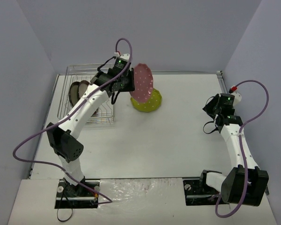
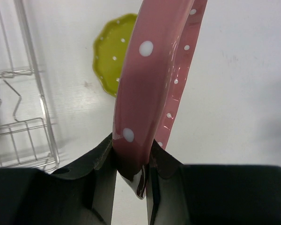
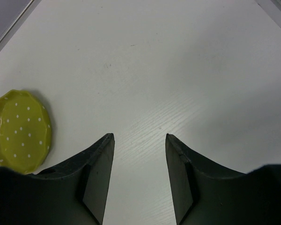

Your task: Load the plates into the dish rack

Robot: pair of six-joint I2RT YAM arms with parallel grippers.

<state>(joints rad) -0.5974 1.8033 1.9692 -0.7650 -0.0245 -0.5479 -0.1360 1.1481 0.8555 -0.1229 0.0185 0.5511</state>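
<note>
My left gripper (image 1: 129, 84) is shut on the rim of the pink dotted plate (image 1: 143, 82) and holds it on edge above the table, just right of the dish rack (image 1: 72, 72). In the left wrist view the pink plate (image 2: 145, 84) stands upright between the jaws of that gripper (image 2: 133, 157). The yellow-green dotted plate (image 1: 149, 103) lies flat on the table under it; it also shows in the left wrist view (image 2: 112, 51) and the right wrist view (image 3: 19, 129). Two dark red-brown plates (image 1: 77, 91) stand in the rack. My right gripper (image 3: 138, 140) is open and empty over bare table at the right (image 1: 210, 108).
The rack's wire side (image 2: 37, 93) is at the left in the left wrist view. Grey walls surround the table, with a metal rail (image 1: 221, 79) at its far right edge. Purple cables loop from both arms.
</note>
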